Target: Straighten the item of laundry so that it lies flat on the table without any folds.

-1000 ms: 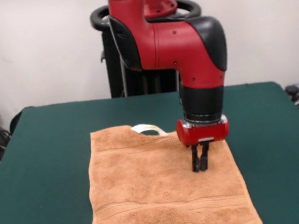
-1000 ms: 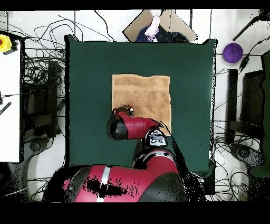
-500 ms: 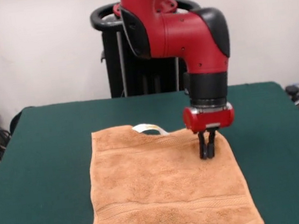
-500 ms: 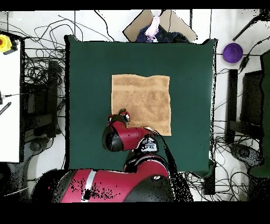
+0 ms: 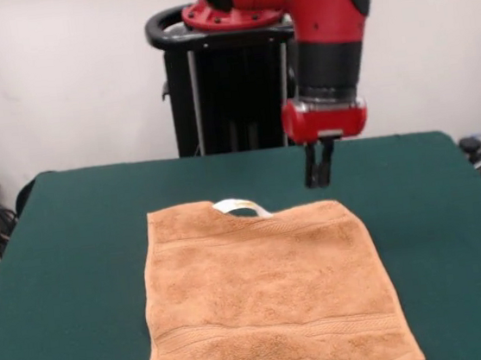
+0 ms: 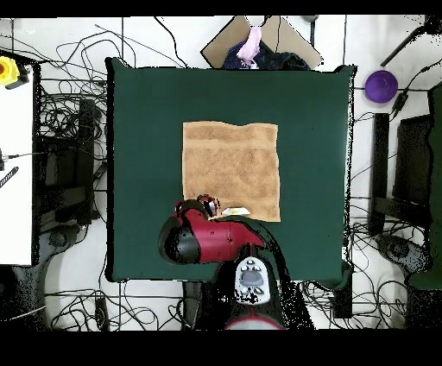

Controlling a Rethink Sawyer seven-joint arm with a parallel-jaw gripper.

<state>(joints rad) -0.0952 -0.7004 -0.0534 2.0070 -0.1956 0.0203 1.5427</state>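
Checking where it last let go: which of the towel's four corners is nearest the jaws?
The towel's far corner on the picture's right in the front view, the one almost below the raised gripper. The white tag lies further left.

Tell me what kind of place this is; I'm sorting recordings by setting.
Most likely a robotics lab, not a home. A red robot arm on a black pedestal hangs over a green table holding one towel, and loose cables cover the floor around it.
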